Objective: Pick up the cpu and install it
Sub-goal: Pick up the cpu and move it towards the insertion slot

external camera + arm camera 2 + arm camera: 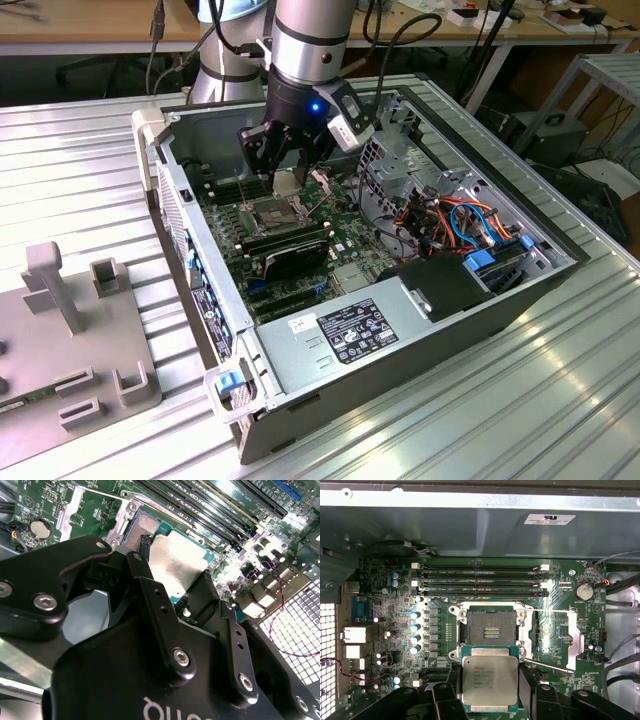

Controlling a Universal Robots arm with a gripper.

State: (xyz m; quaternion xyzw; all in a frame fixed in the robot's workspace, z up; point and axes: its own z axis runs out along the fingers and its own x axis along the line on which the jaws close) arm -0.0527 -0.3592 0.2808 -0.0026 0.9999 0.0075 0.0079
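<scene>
- Step in hand: the carrying of the cpu (489, 682) to its place. The picking up looks done, and the installing is not yet done.
- The hand (285, 165) is clenched on the cpu. Its two black fingers (529, 687) press on two opposite edges of the chip, and the grey metal top is turned toward the first wrist camera.
- The cpu hangs inside the open computer case (480, 330), over the green motherboard (557, 630) and just beside the dark square socket (490, 629). In the first wrist view the chip covers one edge of the socket frame but not the field of contacts. How high it is above the board I cannot tell.
- The socket looks ready. Its contacts are bare, and the metal cover plate (575, 637) lies swung to the side.
- The memory slots (480, 580) run along the side of the socket that is away from the chip.
- In my judgement, the next move calls for bringing the chip exactly over the socket, with its edges parallel to the frame and its orientation matching.
- It then calls for a flat, slow descent without any pushing. The contacts probably bend easily, so a tilted or shifted chip could damage them.
- The hand should release the chip only when it lies level in the frame.
</scene>
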